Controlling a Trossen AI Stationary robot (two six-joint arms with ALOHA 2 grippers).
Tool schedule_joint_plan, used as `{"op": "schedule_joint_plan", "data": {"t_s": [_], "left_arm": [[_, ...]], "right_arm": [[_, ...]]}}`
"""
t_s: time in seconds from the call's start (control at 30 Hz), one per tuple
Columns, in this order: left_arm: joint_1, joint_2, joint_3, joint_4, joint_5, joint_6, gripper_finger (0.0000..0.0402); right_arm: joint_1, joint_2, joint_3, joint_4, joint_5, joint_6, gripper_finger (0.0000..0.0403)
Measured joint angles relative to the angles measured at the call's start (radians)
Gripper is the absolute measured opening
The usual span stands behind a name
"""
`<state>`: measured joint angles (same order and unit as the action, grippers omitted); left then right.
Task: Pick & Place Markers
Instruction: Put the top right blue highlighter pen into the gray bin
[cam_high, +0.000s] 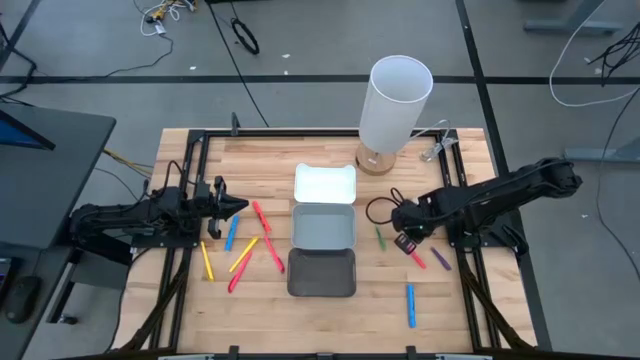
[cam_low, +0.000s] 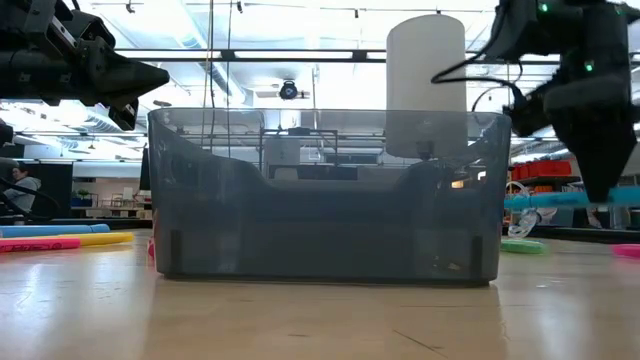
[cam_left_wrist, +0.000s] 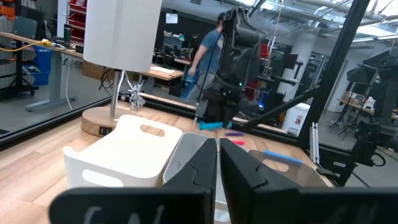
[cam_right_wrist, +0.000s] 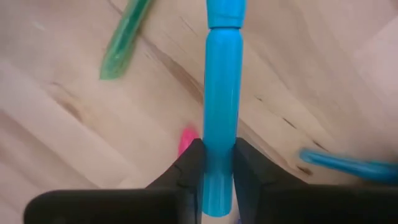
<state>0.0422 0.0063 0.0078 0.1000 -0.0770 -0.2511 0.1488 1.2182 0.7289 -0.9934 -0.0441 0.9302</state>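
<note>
One blue marker (cam_right_wrist: 221, 118) was clamped in the right end effector (cam_right_wrist: 217, 168), right of the grey tray (cam_high: 323, 226), evidently for transfer; the left end effector (cam_high: 232, 208) waited shut and empty.

no readable text, label, brand, number or sign on anything here

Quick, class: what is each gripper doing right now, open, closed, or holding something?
Left gripper: shut, holding nothing, raised over the table's left side.
Right gripper: shut on a light blue marker, lifted above the table.
</note>
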Motion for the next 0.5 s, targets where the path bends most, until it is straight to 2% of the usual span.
{"op": "schedule_joint_plan", "data": {"t_s": [0.5], "left_arm": [[0.0, 0.0, 0.0, 0.0, 0.0, 0.0, 0.0023]], "right_arm": [[-0.046, 0.0, 0.284, -0.282, 0.002, -0.161, 0.0055]]}}
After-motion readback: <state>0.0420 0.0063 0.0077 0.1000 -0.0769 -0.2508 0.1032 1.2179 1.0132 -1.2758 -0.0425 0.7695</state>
